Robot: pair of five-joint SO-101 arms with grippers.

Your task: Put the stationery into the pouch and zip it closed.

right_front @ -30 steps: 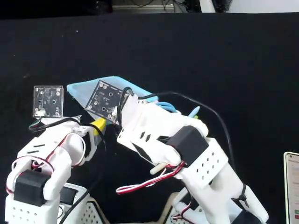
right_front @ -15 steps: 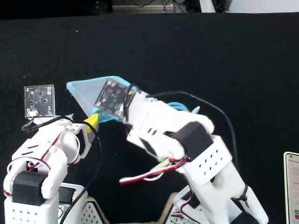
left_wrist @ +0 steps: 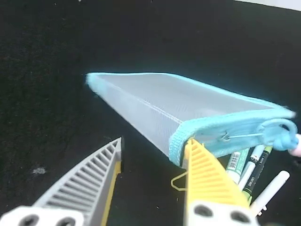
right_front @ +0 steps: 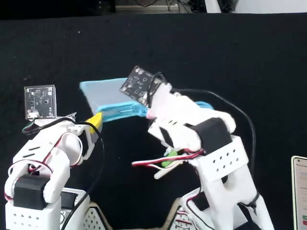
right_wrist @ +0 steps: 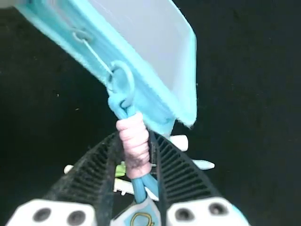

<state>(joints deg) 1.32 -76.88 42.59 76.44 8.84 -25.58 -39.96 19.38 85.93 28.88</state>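
1. Pinching the pull [right_wrist: 134, 141] of the pouch [right_front: 108, 93] in the right end effector [right_wrist: 135, 139], closed down with only the cord's pink thickness between its fingers. Likely gripped there because a tug on the cord is what moves the slider [left_wrist: 225, 136].
2. Holding nothing in the left end effector [left_wrist: 153, 143]. Half open, with the yellow finger [left_wrist: 202, 174] touching the pouch's blue end just under the slider and the grey finger [left_wrist: 89, 179] apart from the mesh. Probably set there as a stop, to brace the pouch against the pull instead of letting it trail along.
3. As for the pouch: stretched tilted between the two end effectors, seemingly raised off the table [right_front: 216, 48] at the pulled end. Judged an effect of the cord's tension.
4. Lying just beyond the yellow finger, under the pouch's end: pens [left_wrist: 244, 162], outside the mesh as far as can be told. Hard to tell how far open the pouch stands.
5. Judged early in the task: loading not yet done, so closing now would shut the pens out.
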